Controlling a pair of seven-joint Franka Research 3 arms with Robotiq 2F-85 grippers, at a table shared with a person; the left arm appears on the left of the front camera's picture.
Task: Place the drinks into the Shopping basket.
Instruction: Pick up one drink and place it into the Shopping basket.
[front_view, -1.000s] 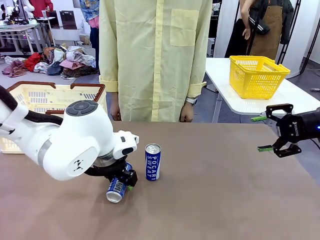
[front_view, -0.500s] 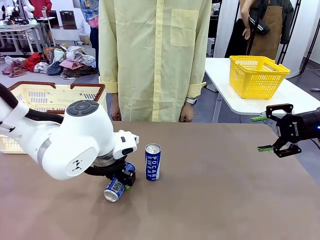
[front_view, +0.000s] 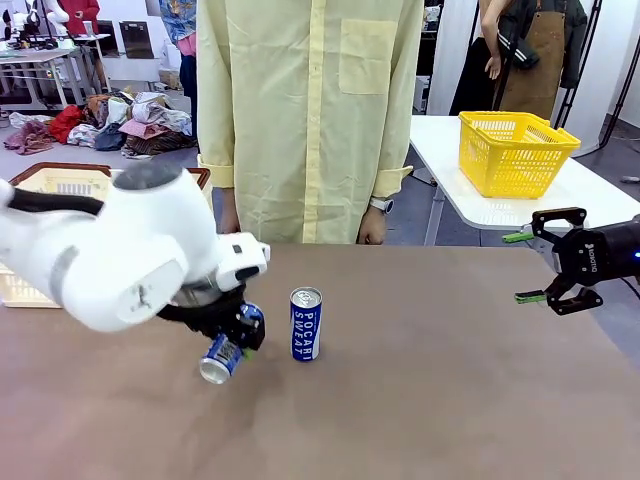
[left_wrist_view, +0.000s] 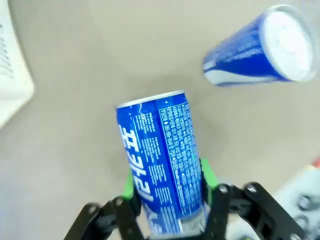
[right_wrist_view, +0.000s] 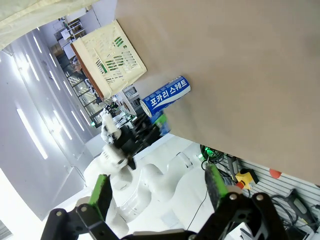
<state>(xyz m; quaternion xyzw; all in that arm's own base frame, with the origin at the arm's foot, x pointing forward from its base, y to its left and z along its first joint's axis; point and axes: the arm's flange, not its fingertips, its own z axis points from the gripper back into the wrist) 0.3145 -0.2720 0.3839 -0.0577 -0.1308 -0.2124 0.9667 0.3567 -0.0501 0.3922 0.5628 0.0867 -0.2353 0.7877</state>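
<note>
Brown table (front_view: 450, 400): spans the lower half of the front view.

Person (front_view: 310, 120): stands at the table's far edge, upper centre of the frame, in a pale yellow shirt, arms hanging down.

Left arm (front_view: 120, 255): large white body at centre left, hiding much of what lies behind it.

Shopping basket (front_view: 60, 183): cream with a brown rim, at the left edge of the frame beyond the arm. No can can be seen inside it from the part that shows.

Yellow basket (front_view: 515, 150): on a white side table (front_view: 470, 205) at upper right, well apart from the work area.

Right claw (front_view: 530, 267): at the right edge of the frame, fingers spread, nothing between them.

Left claw (front_view: 238, 333): left of centre, pinching the held can (front_view: 218, 360). The left wrist view shows the green pads (left_wrist_view: 206, 172) pressed against both sides of the blue body.

Held can: blue with white lettering, tilted, silver end pointing toward the lower left of the frame.

Standing can (front_view: 306, 324): blue, upright on the table at centre, just beside the left claw on its right, not touching it.
</note>
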